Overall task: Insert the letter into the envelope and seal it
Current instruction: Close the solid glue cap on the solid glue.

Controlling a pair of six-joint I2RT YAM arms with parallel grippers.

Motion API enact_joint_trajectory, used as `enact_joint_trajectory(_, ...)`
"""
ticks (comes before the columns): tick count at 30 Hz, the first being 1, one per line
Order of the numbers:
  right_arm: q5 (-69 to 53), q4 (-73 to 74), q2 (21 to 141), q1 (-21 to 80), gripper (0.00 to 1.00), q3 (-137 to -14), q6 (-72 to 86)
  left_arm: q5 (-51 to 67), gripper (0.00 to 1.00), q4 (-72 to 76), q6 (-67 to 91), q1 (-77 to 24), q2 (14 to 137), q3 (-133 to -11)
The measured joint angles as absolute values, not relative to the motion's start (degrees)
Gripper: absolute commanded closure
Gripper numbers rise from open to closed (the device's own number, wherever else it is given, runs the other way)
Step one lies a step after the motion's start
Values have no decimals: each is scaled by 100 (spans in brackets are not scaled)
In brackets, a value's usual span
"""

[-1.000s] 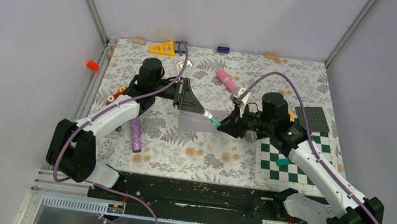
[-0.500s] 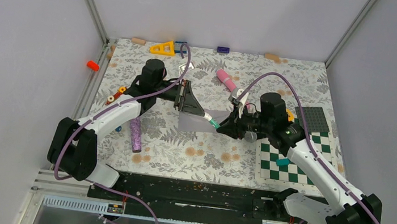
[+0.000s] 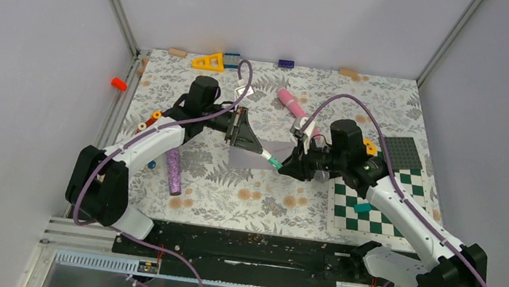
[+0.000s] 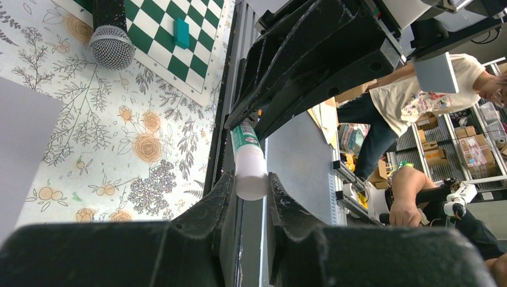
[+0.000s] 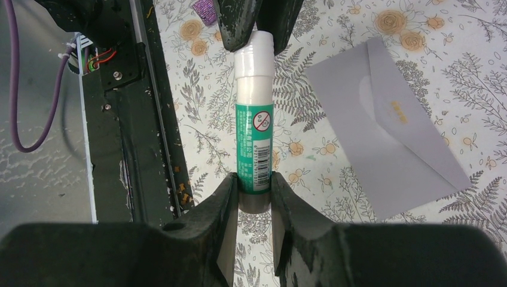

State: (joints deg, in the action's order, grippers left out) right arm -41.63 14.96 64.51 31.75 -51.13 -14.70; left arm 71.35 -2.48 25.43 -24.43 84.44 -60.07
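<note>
- Floral tabletop (image 3: pixel 259 203) carried everything; its near edge was in view between the arm bases.
- Envelope (image 5: pixel 388 155) lay flat mid-tabletop, directly under the two meeting grippers. Its long axis ran roughly left-right in the top view, and its left part was hidden by the left gripper (image 3: pixel 261 152). Whether the flap was shut was hard to tell. The tiny gold print on it was unreadable.
- Left gripper jaws pinched the white cap (image 4: pixel 250 173) of the glue stick (image 5: pixel 254 119).
- Right gripper (image 5: pixel 254 185) jaws clamped the stick's green body, with the base showing between the jaw tips.
- Label (image 5: pixel 256 143) showed a barcode and a red prohibition circle; the small text was illegible.
</note>
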Motion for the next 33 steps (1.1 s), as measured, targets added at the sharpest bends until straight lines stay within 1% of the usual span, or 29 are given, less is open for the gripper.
enact_joint_trajectory(15,-4108,1839,6490,3188,100,-5124,-1688,6871,98,-1540,1444,-2665,8602,-6445)
enact_joint_trajectory(26,-4104,1892,6490,3190,100,-5124,-1649,6722,98,-1859,1094,-2803,8676,-6587)
enact_joint_trajectory(33,-4099,1909,6490,3190,100,-5124,-1511,6724,95,-1863,1070,-2886,8729,-6589)
